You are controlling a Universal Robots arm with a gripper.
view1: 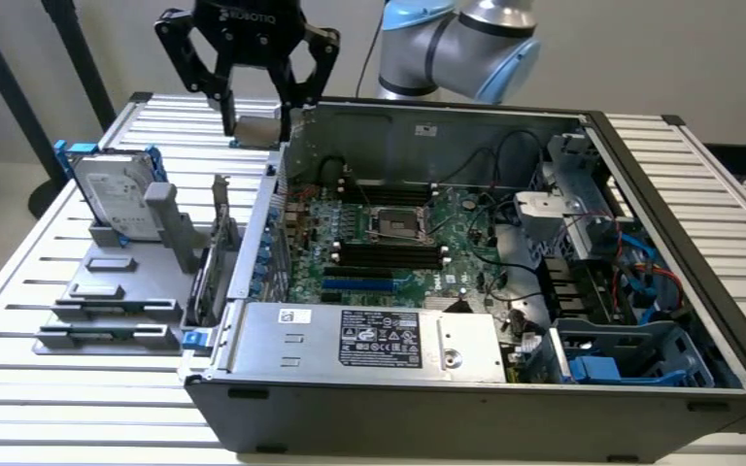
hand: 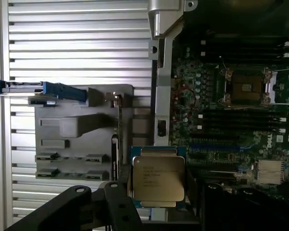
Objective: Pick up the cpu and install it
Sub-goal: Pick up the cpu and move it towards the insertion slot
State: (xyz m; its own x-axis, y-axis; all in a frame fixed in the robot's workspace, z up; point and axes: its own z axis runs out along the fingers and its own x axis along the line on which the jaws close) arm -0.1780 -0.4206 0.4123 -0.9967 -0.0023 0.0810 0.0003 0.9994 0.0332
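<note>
Pinching the cpu (hand: pixel 158 179) by two opposite edges in the gripper (view1: pixel 259 124), up over the slatted table (view1: pixel 36 388), just outside the open computer case (view1: pixel 477 398) at its corner on the exterior view's left. Well apart from the socket (view1: pixel 390 221) on the motherboard (view1: pixel 387 267). Could slip or tilt in so thin a grip; could clip the case wall; could bend socket pins if set down skewed or wrongly turned. "ROBOTIQ" across the gripper body, what looks like "DELL" on the board; print on the chip and the power supply (view1: pixel 366 340) label too small to read.
</note>
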